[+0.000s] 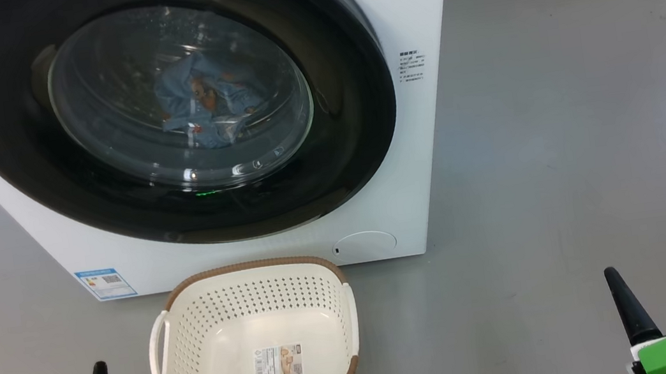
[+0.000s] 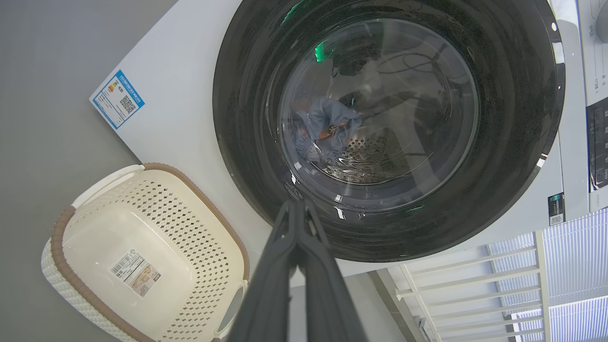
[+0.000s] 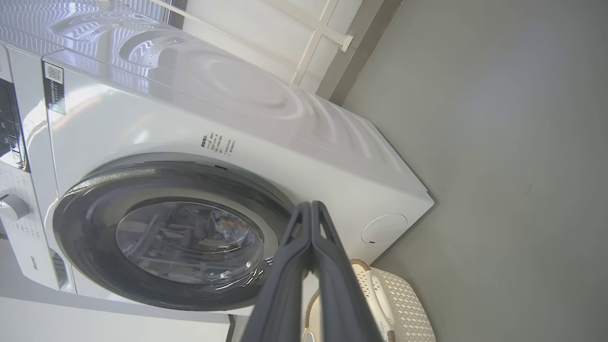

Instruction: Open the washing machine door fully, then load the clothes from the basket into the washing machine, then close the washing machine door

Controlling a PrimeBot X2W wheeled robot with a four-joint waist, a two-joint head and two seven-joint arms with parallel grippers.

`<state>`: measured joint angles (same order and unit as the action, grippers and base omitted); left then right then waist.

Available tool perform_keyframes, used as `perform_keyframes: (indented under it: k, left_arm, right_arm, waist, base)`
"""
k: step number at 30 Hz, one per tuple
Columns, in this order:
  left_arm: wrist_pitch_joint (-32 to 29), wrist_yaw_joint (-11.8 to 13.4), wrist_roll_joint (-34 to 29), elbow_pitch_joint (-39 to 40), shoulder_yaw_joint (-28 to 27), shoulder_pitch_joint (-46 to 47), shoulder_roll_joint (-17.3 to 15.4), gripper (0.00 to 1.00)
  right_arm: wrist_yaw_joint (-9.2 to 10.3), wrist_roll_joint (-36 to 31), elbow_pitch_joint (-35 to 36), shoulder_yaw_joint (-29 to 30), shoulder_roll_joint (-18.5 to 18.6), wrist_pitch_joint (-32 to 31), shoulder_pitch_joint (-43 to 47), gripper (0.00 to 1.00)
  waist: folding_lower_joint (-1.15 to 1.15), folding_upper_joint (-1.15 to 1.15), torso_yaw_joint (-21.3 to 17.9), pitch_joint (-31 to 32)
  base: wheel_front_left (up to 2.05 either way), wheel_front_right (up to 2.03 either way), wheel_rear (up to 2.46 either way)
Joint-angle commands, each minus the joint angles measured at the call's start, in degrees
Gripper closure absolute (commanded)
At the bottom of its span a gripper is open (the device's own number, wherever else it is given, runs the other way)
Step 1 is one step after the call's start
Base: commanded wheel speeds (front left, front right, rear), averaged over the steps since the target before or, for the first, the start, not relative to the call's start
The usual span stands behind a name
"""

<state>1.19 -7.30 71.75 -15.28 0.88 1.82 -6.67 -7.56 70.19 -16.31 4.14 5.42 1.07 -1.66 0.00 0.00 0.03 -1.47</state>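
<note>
Clothes [image 1: 206,101] are lying inside the washing machine [image 1: 406,10], showing through the washing machine door [image 1: 3,127], which is sitting shut. Basket [image 1: 253,266] is standing on the floor [image 1: 556,119] just in front. Left tool [image 1: 99,372] and right tool [image 1: 613,280] are hovering nearer, flanking the basket, both clenched and grasping nothing.

Bright, even light; glints on the washing machine door [image 1: 189,167].

the washing machine door [image 1: 183,219] sits shut against the white washing machine [image 1: 423,136], with the clothes [image 1: 209,103] bundled behind its glass. on the grey floor [image 1: 560,150], just before the machine's lower front, stands the basket [image 1: 245,301], a barcode label [image 1: 277,361] on its bottom. the left gripper [image 1: 100,372] and right gripper [image 1: 612,279] flank it, fingers pressed together.
</note>
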Motion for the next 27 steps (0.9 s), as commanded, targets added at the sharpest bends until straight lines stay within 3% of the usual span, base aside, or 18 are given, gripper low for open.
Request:
perform_keyframes:
  k: [1,27]
  left_arm:
    - [-0.4,-0.1,1.4,1.1,-1.9,2.5,-0.5,1.0]
    - [-4.5,-0.2,14.1,1.0,-4.7,3.8,1.7,1.0]
  right_arm:
    - [0.04,1.7,1.7,-0.7,0.2,-0.4,-3.1,1.0]
    - [0.06,15.0,1.9,0.8,-1.2,-4.6,-4.1,1.0]
  waist:
    - [0.0,0.0,0.0,0.0]
    - [0.0,0.0,0.0,0.9]
  base:
    - [0.0,0.0,0.0]
    - [0.0,0.0,0.0]
